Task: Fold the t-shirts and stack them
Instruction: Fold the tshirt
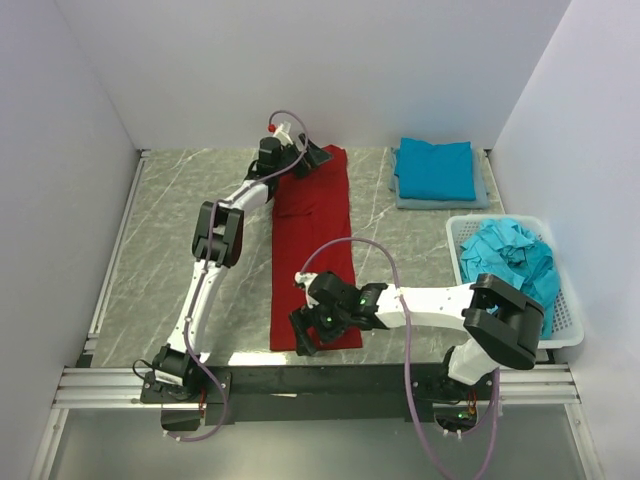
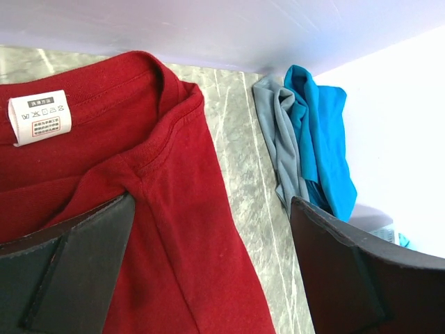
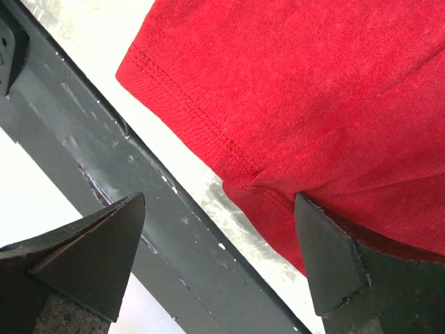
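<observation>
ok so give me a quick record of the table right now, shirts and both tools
red shirt: long narrow strip, table centre, collar at far end
left tool: open, over the collar end
right tool: open, at the near hem
far right corner: folded teal shirt on a grey one
basket: right edge, crumpled teal shirts inside

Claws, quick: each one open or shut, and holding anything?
Left claw: open, over the collar of the red shirt, holding nothing.
Right claw: open, at the shirt's near hem, holding nothing.
</observation>
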Motion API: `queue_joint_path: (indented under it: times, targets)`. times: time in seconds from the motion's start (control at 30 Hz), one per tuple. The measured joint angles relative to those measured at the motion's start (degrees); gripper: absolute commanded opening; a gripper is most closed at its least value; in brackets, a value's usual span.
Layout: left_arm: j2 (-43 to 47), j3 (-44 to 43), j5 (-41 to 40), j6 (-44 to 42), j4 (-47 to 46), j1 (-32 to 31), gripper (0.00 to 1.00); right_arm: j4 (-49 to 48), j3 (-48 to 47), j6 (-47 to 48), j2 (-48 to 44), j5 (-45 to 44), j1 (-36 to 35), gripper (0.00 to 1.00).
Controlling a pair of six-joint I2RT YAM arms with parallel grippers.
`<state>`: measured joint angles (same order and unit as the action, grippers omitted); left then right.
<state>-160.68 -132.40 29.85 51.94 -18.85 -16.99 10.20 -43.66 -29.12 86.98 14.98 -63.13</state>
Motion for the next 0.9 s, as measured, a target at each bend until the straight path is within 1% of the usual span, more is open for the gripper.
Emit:
queue_joint_path:
  times: [0.17,0.27,0.37,0.47,0.63,0.67,0.77,0.9]
  targets:
    - [0.07,-0.72,-0.55,-2.01,1.55,-0.7,0.99,2.1,-1.33,-0.46,-0.22,-4.11,-0.61,0.96]
    - [1.99,-0.66,-1.38,-4.33,5.73,-0.9,0.99,4.59,-2.67,-1.07,-2.16,-8.0,-0.63,0.98]
    - [8.76,3.23,-2.64,-6.47,10.84,-0.96,0.99,5.66,-3.85,-1.99,-5.7,-12.2,-0.52,1.0]
    - [19.85,9.42,-3.04,-8.07,14.49,-0.94,0.99,5.84,-4.02,-3.1,-10.14,-15.26,0.35,1.0]
    - [45.09,23.74,-3.17,-9.27,16.31,-0.96,0.99,6.38,-2.27,-4.81,-18.67,-19.71,4.39,1.0]
    - [49.05,25.99,-3.06,-9.29,16.2,-0.98,1.0,6.54,-1.44,-5.07,-20.33,-20.22,5.25,1.0]
    - [64.26,40.63,-2.95,-9.27,12.9,-1.53,0.99,7.13,3.04,-6.27,-27.3,-20.17,10.34,1.0]
    - [78.88,63.08,-5.42,-8.66,9.88,-4.35,0.99,9.2,9.38,-7.58,-35.95,-21.09,15.21,1.0]
